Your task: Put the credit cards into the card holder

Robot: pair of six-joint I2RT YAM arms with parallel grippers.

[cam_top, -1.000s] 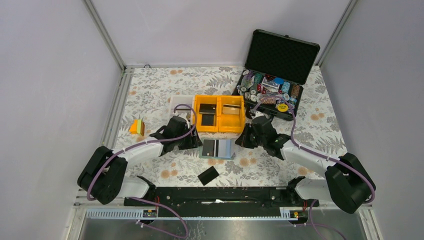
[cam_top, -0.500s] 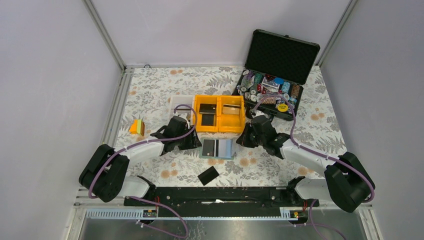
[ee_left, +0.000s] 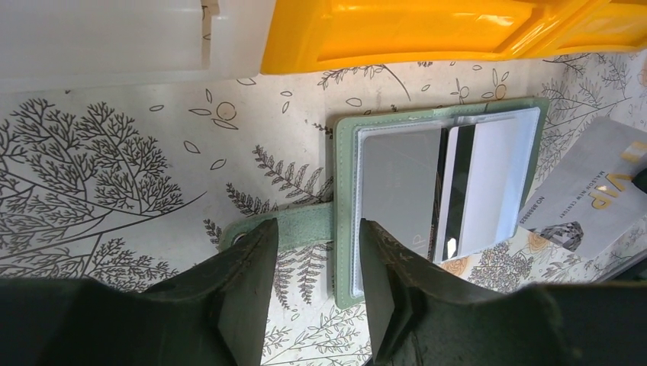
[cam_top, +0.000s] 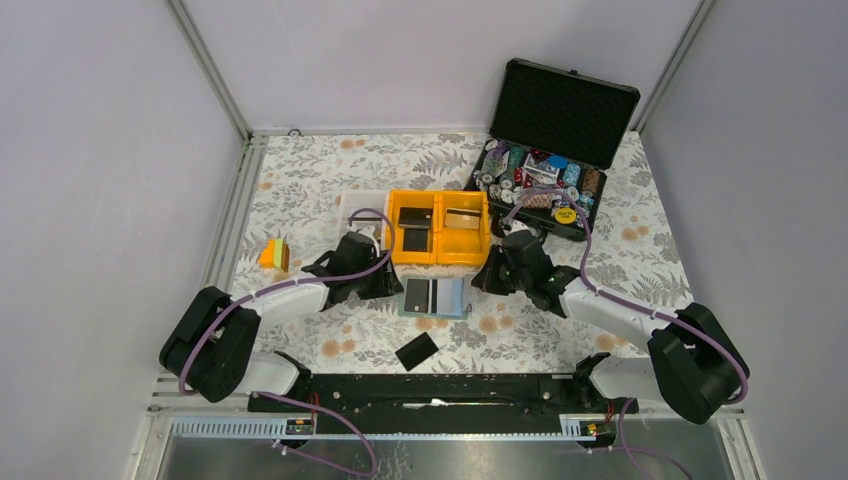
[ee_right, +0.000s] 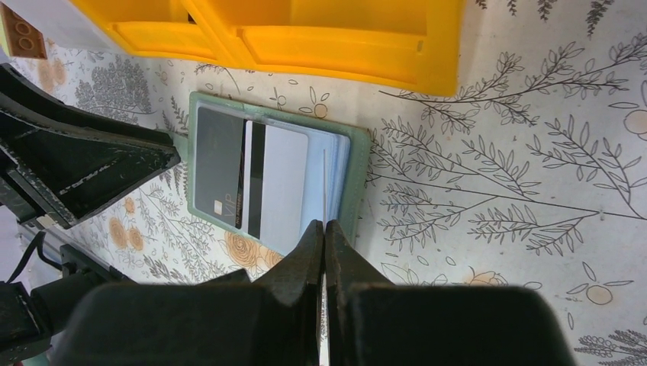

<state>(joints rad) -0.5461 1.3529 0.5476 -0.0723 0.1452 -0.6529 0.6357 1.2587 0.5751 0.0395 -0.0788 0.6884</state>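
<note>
Left gripper (cam_top: 392, 288): jaws have narrowed a little since the earlier frame; both arms have barely shifted.
Top view, holder (cam_top: 455, 298): lies open and flat in front of the yellow bin (cam_top: 465, 256), between the two grippers.
Top view, right gripper (cam_top: 480, 284): at the holder's right edge.
Top view, black card (cam_top: 416, 351): lies loose, nearer the arm bases than the holder; bin cards (cam_top: 414, 228) sit in the bin.
Left wrist, jaws: apart over the holder's strap (ee_left: 301, 229), clamping nothing.
Left wrist, pockets: dark card (ee_left: 400, 187) and striped card (ee_left: 481, 191) tucked in.
Left wrist, grey card (ee_left: 587, 194): tilted at the holder's right edge.
Right wrist, jaws: closed on the grey card, seen edge-on over the holder's right page.
</note>
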